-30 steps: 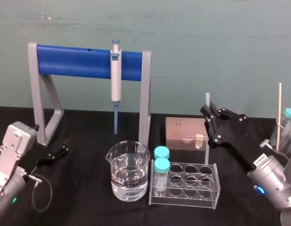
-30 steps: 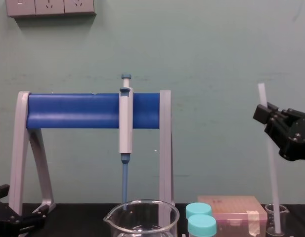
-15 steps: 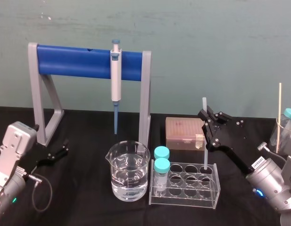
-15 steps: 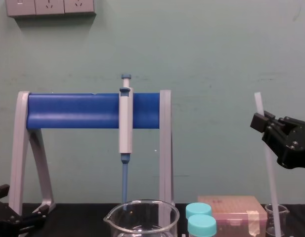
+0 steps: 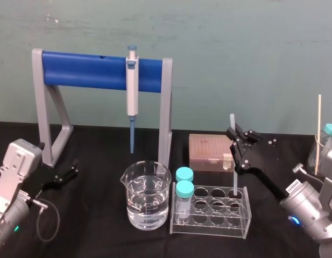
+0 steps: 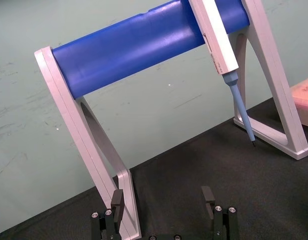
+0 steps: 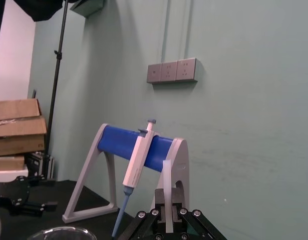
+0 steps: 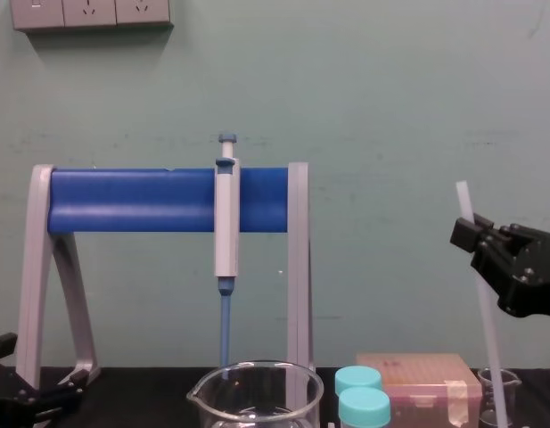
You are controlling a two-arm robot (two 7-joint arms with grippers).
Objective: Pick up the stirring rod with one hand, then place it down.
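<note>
While tight on the stirring rod [image 5: 235, 183], right hand [image 5: 235, 134] aloft.

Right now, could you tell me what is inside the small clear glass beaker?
Nothing that can be seen; the lower end of the translucent white stirring rod, gripped above by the black right gripper, is in front of the beaker.

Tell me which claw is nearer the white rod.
Right. The right claw is shut on the rod; the left claw rests far off by the blue stand.
</note>
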